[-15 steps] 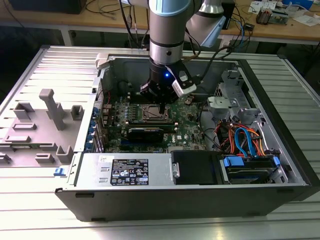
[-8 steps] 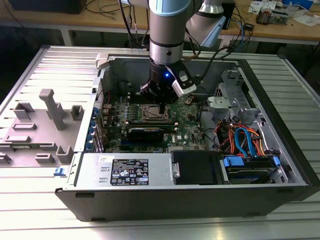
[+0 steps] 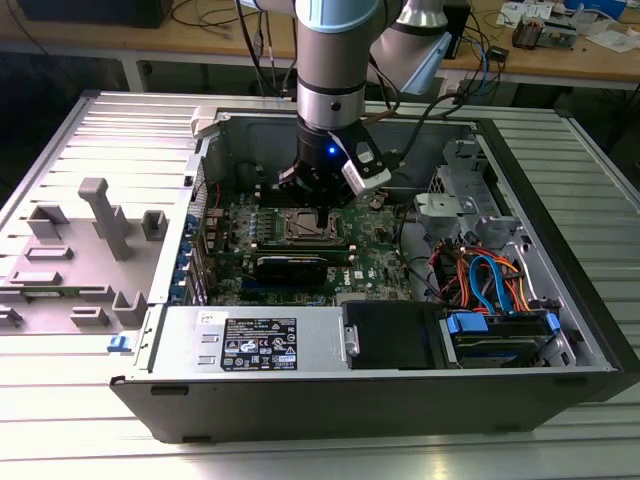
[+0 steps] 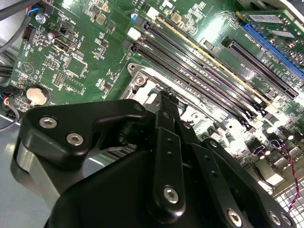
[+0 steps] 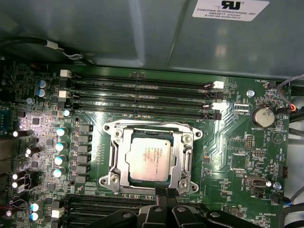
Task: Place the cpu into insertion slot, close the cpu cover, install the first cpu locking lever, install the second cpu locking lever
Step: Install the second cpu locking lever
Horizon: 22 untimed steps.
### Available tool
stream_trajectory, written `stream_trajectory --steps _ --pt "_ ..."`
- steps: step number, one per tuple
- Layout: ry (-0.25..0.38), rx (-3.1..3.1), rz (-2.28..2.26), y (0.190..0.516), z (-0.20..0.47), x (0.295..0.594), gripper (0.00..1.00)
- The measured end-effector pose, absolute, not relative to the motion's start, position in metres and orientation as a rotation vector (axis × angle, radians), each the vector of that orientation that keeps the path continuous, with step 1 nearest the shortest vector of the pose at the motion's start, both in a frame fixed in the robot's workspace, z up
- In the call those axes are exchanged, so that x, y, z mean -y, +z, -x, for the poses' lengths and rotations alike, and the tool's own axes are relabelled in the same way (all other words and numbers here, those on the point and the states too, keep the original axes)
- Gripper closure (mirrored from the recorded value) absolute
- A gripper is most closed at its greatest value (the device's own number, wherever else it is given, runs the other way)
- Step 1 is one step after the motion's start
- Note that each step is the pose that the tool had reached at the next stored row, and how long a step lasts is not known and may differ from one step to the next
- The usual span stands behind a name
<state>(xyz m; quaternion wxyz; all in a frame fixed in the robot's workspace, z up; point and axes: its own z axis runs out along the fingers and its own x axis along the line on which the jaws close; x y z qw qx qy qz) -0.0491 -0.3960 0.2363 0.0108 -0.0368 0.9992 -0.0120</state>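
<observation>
In the exterior view, my gripper (image 3: 322, 208) hangs low inside the open computer case (image 3: 560, 210), just over the insertion slot (image 3: 305, 226). In the first wrist view, the cpu (image 5: 149, 156) sits framed by the closed cpu cover (image 5: 183, 156). My fingertips (image 5: 166, 194), pinched narrow and empty, touch the cover's near edge, seemingly placed to work a locking lever.

I see dull silver-grey cpu (image 5: 150, 159), silver cpu cover (image 5: 117, 164), green circuit board (image 5: 228, 142), black memory slots (image 5: 137, 97), black gripper (image 5: 166, 194).
</observation>
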Motion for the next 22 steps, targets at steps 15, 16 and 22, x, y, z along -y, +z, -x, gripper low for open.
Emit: stream_trajectory --steps 15,16,22 --pt "-0.038 -3.118 0.115 0.2363 0.0497 0.4009 0.89" --pt "-0.037 -3.118 0.115 0.2362 0.0500 0.4010 0.89" --pt "-0.038 -3.118 0.115 0.2363 0.0517 0.4016 0.89"
